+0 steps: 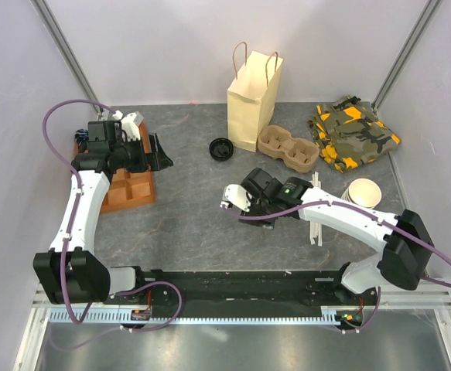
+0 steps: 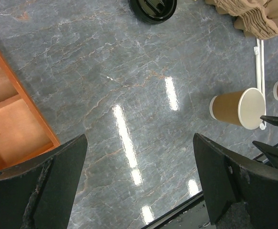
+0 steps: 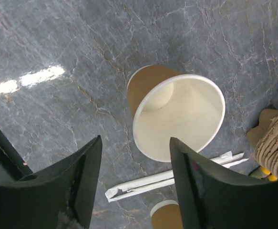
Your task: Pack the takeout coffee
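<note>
The takeout coffee cup (image 3: 177,114) is a brown paper cup with a white inside and no lid on it. It stands upright on the grey table, also seen in the left wrist view (image 2: 236,107). My right gripper (image 3: 135,140) hangs open over it. The cup sits just ahead of the fingertips; the right finger (image 3: 191,181) overlaps its rim in the view and the left finger is apart. From above, the right gripper (image 1: 239,199) is at mid-table. My left gripper (image 2: 139,138) is open and empty, held over the orange tray's edge (image 1: 159,154).
A tan paper bag (image 1: 252,97) stands at the back, with a loose black lid (image 1: 221,148) to its left and a pulp cup carrier (image 1: 287,148) to its right. Wrapped straws (image 3: 172,179), more cups (image 1: 362,192), a camouflage cloth (image 1: 353,133) and the orange tray (image 1: 128,185) surround the work area.
</note>
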`<action>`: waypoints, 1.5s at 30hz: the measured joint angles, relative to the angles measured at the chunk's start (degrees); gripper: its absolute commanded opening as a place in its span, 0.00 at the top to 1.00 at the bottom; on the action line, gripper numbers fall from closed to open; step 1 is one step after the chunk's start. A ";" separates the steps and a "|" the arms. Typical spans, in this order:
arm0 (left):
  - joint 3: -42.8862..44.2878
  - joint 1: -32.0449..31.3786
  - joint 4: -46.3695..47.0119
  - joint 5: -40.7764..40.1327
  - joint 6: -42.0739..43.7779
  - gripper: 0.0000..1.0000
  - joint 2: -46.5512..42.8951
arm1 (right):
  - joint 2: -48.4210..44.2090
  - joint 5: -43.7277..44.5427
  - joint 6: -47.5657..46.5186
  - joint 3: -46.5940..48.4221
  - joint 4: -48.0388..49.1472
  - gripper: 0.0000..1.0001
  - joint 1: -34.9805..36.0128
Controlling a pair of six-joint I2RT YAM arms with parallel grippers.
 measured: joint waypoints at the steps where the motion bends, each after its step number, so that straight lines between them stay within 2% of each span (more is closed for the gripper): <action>1: 0.00 0.00 0.00 0.00 0.00 0.00 0.00 | -0.35 -0.11 0.02 0.04 -0.26 0.31 -0.07; 9: 1.38 0.00 -0.90 0.22 0.20 0.00 0.13 | -8.55 -3.26 -3.76 0.31 -5.57 0.29 -5.29; 13: 3.15 0.00 -1.05 1.46 0.20 0.00 1.01 | -16.63 -2.23 -8.90 -1.60 -10.45 0.33 -9.14; 19: 3.56 0.00 -1.20 3.06 0.17 0.00 2.64 | -23.04 2.73 -19.26 -13.07 -14.60 0.42 -12.13; 26: 3.87 0.00 -1.29 3.76 0.17 0.00 3.06 | -21.16 8.76 -30.77 -23.65 -12.50 0.51 -20.48; 33: 4.87 0.09 -1.27 4.72 0.15 0.00 3.72 | -17.22 11.61 -38.62 -25.90 -4.98 0.56 -26.03; 45: 5.38 0.09 -1.25 5.03 0.13 0.00 4.94 | -13.49 12.50 -50.49 -27.08 2.23 0.57 -38.27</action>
